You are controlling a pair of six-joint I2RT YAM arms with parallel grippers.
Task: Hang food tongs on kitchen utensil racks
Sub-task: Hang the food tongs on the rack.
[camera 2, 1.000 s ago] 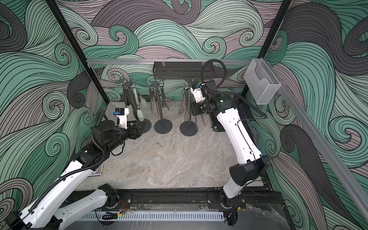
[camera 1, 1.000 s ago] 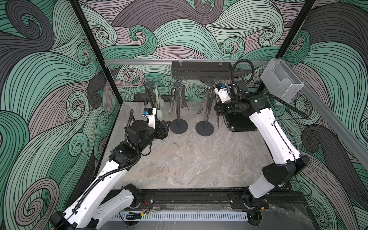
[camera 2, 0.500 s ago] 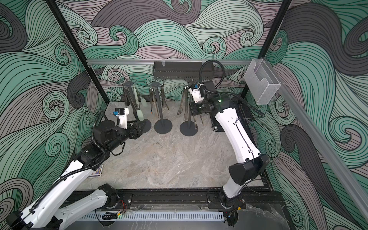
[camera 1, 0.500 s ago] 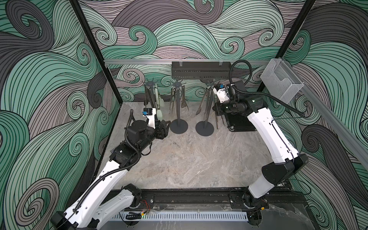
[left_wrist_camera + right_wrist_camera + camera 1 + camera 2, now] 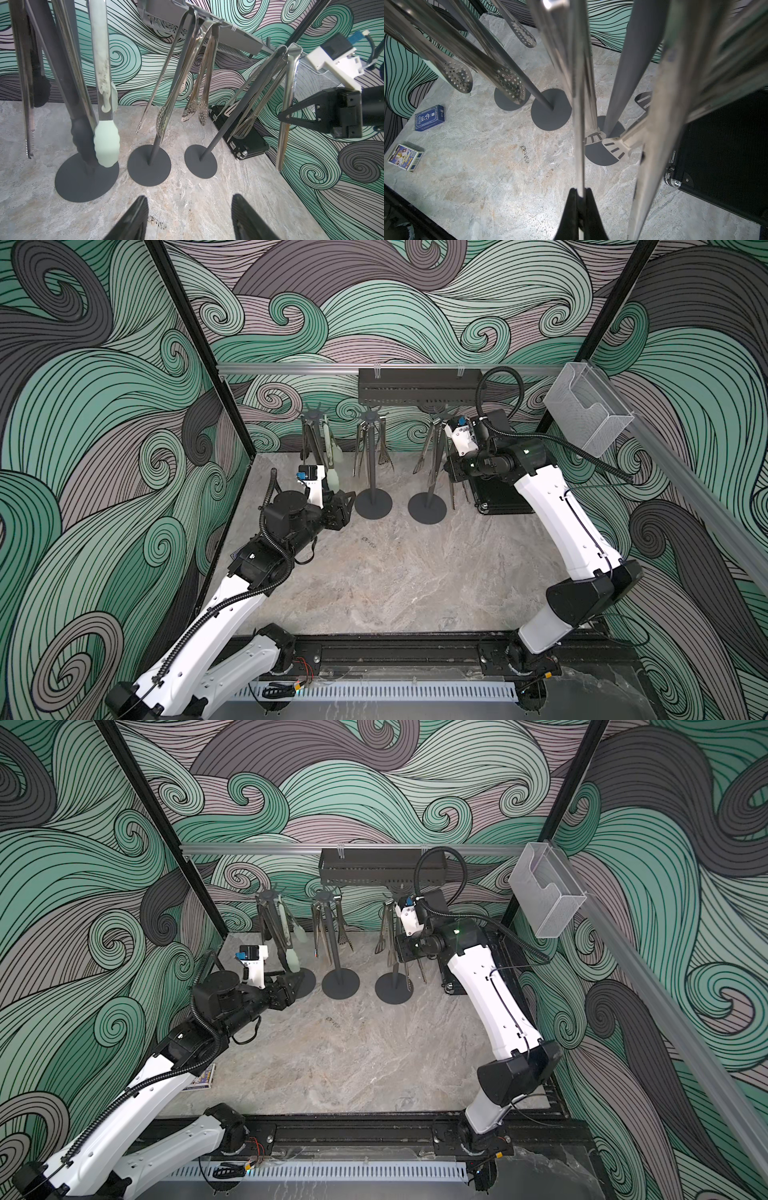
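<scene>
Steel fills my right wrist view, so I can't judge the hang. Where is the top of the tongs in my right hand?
Observer: The left wrist view shows the right hand pinching the steel tongs partway down. Their top sits level with the top of the right-end rack. Hooked or not, I cannot tell.
Operator: And my left hand?
Observer: The left hand is open and empty, well above the table near the left-end rack, where the pale-green tongs hang.

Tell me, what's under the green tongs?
The rack's round grey base sits below the green tongs. Where its pole meets the base is covered by them and the black tongs.
</scene>
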